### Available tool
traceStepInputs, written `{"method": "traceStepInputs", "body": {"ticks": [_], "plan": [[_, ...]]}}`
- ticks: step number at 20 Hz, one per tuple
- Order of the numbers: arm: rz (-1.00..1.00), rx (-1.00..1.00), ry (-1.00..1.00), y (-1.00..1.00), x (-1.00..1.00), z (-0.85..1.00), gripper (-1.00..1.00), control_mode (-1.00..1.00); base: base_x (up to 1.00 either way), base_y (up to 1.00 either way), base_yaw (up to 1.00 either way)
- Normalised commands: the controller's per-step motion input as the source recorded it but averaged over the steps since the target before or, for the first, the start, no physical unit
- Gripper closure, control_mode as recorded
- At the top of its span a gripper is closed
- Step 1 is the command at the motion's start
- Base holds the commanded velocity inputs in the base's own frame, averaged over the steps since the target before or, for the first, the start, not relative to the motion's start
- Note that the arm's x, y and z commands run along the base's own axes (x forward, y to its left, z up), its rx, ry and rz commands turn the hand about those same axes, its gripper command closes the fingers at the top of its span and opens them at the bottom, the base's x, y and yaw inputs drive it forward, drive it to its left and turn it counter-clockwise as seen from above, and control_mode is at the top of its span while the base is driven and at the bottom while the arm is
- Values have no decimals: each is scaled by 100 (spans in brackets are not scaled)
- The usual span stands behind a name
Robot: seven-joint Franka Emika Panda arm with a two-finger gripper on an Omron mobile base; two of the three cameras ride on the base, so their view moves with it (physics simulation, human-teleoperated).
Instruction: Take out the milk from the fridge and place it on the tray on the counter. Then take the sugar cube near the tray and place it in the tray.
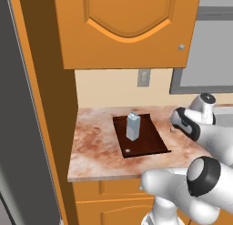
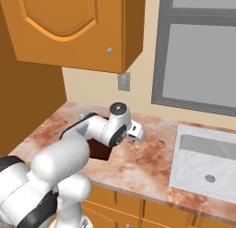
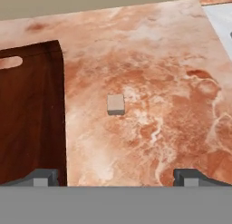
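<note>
The gripper (image 3: 115, 177) hangs released over the counter (image 3: 149, 73); the sugar cube (image 3: 116, 104) lies at the centre of the view, the tray (image 3: 29, 119) at nine o'clock.

Marbled counter (image 1: 93, 146): tray (image 1: 150, 140) w/ milk (image 1: 133, 126) upright; sugar cube (image 3: 115, 104) beside tray.
</note>
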Motion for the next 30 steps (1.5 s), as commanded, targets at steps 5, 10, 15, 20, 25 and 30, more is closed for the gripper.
{"method": "traceStepInputs", "body": {"ticks": [5,10,15,20,25,30], "plan": [[0,0,0,1,27,-31,-100,-100,0,0,0],[0,-2,6,5,29,-35,-100,-100,0,0,0],[0,0,5,0,28,-21,-100,-100,0,0,0],[0,0,1,0,21,-3,-100,-100,0,0,0],[0,0,5,-1,7,-14,-100,-100,0,0,0],[0,0,7,-2,15,-30,-100,-100,0,0,0]]}}
